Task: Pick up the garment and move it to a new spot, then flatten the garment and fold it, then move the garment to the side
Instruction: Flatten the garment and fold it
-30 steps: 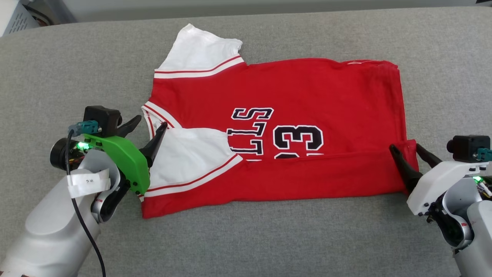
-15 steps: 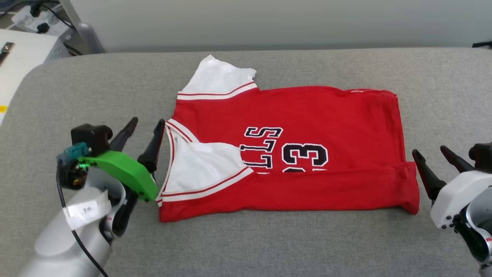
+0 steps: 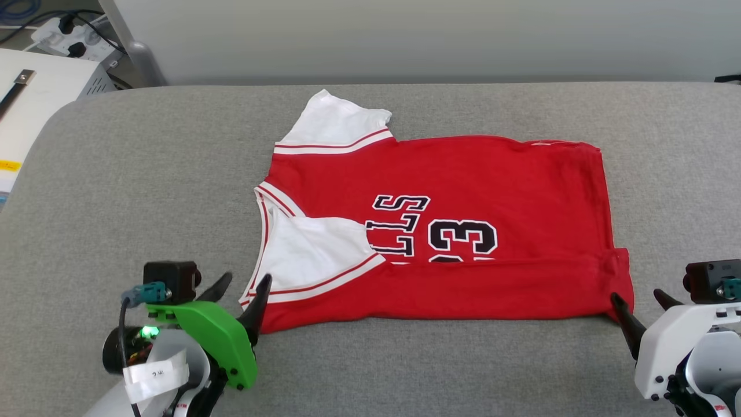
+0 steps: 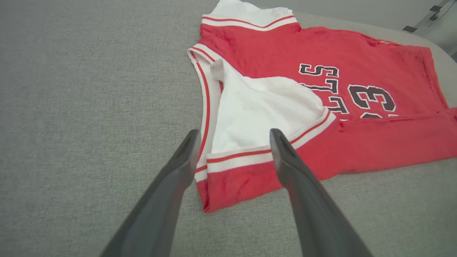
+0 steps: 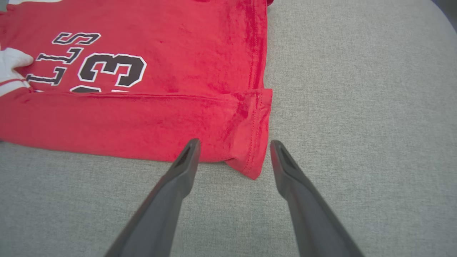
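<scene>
The garment (image 3: 463, 174) lies flat on the grey surface: a red T-shirt with white sleeves, collar to the left, hem to the right. Its near long edge is folded up over the black lettering, and one white sleeve (image 4: 264, 107) lies on top of the chest. My left gripper (image 3: 246, 281) stands open at the near left corner, its fingers (image 4: 234, 132) to either side of the striped sleeve trim. At the near right hem corner (image 5: 250, 157) my right gripper (image 3: 637, 295) is open too, fingers (image 5: 234, 141) on both sides of that corner. Neither gripper holds anything.
The grey padded surface (image 3: 145, 174) stretches wide around the shirt. Off its far left edge stand a white cabinet (image 3: 35, 98), a power strip with cables (image 3: 63, 35) and a metal post (image 3: 139, 58). A pale wall (image 3: 405, 35) runs behind.
The head camera has tilted up. Both open grippers have drawn back toward me, from the collar and the right hem fold to the shirt's near corners. The shirt keeps its shape.
</scene>
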Motion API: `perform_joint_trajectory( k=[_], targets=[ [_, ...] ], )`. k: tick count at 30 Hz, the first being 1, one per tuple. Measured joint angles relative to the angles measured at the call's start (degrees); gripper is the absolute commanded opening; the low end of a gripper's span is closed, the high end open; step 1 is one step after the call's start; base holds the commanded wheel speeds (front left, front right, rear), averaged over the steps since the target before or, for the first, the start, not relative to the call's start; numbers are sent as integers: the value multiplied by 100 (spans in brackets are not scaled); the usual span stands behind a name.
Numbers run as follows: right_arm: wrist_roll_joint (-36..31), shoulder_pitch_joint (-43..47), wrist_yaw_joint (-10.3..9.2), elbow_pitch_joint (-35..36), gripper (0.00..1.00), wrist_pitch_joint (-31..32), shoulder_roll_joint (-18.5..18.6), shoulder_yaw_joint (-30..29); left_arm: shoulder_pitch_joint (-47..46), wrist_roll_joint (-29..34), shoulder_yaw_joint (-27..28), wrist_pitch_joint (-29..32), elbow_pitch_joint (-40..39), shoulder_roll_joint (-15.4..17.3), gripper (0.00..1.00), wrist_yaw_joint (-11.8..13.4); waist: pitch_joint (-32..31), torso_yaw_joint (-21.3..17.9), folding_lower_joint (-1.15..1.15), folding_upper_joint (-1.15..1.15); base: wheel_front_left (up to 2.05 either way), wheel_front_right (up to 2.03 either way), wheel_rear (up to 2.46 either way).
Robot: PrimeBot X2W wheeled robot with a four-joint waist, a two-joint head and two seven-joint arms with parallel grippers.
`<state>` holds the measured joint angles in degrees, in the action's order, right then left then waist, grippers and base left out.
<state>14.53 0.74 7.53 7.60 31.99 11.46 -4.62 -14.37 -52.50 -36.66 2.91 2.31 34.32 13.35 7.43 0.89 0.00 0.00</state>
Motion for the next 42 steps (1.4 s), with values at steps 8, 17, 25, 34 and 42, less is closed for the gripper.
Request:
perform_joint_trajectory(
  k=[8,17,25,34,42],
  targets=[
    [-135,73,0,563,100,334,-238,-63,140,-1,-179,733,-186,241,100,537,219,-138,0,0,0,0,0],
    [-149,74,0,703,100,357,-287,-43,130,14,-193,824,337,234,100,661,539,-341,0,0,0,0,0],
    [-168,74,0,704,100,307,-268,-12,-53,-70,-211,1003,772,194,45,469,753,-496,0,0,0,0,0],
    [-220,63,0,511,100,414,13,-124,-81,-264,-270,1069,512,103,0,294,562,-290,0,0,0,0,0],
    [-132,-225,0,-199,100,655,12,-270,-2,-231,-193,1022,-561,261,0,508,476,42,0,0,0,0,0]
  ],
)
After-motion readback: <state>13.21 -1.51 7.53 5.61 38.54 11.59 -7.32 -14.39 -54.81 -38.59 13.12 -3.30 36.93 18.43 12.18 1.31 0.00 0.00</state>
